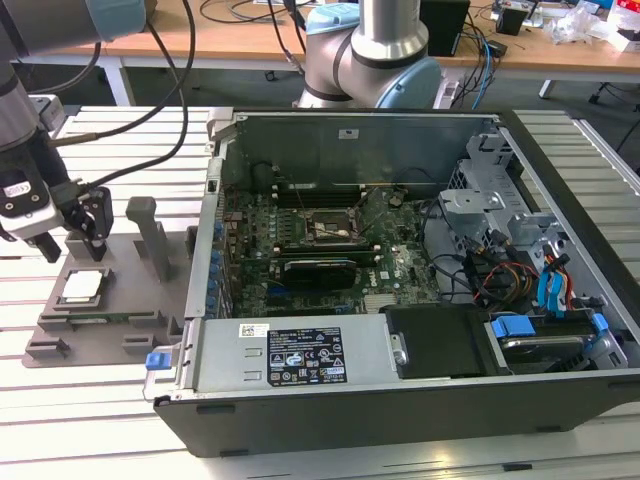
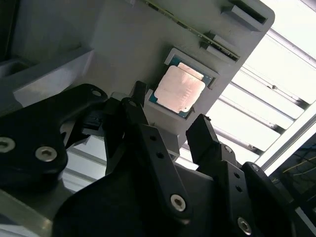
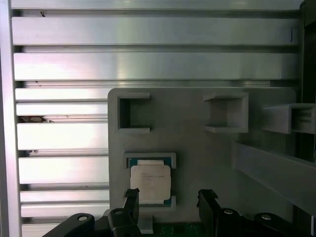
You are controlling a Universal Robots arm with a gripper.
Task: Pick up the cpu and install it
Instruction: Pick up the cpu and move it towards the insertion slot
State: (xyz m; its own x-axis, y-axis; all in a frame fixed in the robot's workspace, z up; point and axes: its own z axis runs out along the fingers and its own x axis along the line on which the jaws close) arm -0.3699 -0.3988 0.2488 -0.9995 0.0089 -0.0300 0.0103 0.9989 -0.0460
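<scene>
Probably a robotics lab: open PC case (image 1: 350, 150) on a slatted aluminium bench (image 1: 90, 420), cable-strewn desks (image 1: 230, 45) behind.

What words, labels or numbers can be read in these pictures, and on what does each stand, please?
Nothing can be quoted; all print is too small or blurred.
Black sticker on the computer case: unreadable print and symbols.
White sticker beside it: unreadable.
cpu top, first wrist view: faint lines, unreadable.
White tag on the arm: unreadable.
</scene>
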